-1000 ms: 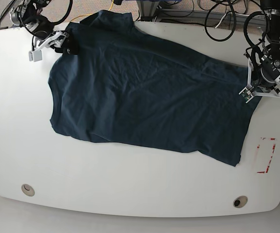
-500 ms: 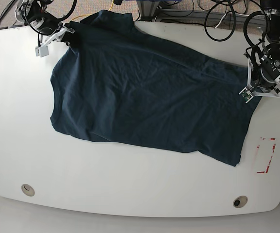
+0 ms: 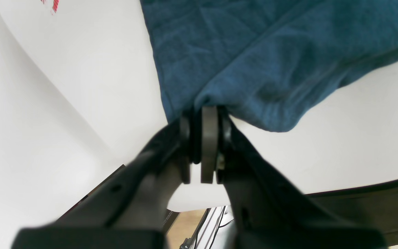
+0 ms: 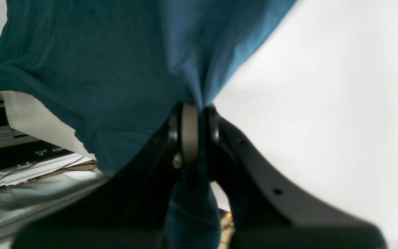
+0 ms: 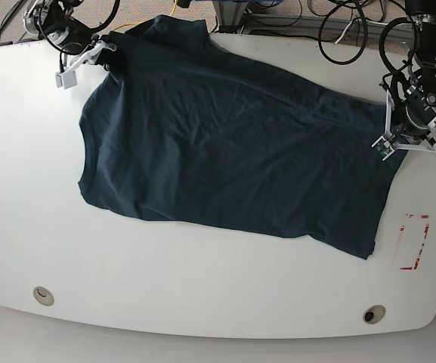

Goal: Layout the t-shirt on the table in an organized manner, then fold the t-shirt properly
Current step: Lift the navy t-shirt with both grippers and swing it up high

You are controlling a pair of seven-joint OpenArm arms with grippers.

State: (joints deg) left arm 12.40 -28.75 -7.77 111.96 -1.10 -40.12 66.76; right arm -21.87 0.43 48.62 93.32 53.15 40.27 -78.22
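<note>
1. Fabric covers most of the desk's (image 5: 202, 287) upper half: the t-shirt (image 5: 225, 151) lies spread and mostly flat, slanting from the far left corner in the base view down toward the near right.
2. Its left edge runs clear of the desk's left rim, with a wide band of bare white surface beside it.
3. Its near edge ends well short of the front rim; the strip in front holds only two grommet holes (image 5: 43, 295), one near each front corner.
4. The shirt's top corner (image 5: 176, 26) reaches the far rim of the desk and appears to hang slightly past it.
5. The near right corner of the cloth stops just beside a red tape rectangle (image 5: 412, 242), not touching it.
6. The right end effector (image 5: 106, 59), at the far left corner in the base view, is clamped on the t-shirt; its wrist view shows the fingers (image 4: 189, 135) pressed together with cloth pinched between and bunching around them.
7. The left end effector (image 5: 393, 142), at the shirt's right edge, is likewise closed on the fabric; its wrist view shows a fold of the hem drawn into the narrow gap between its fingers (image 3: 208, 145), with bare desk on both sides.
8. Cables (image 5: 346, 30) lie beyond the far rim.
</note>
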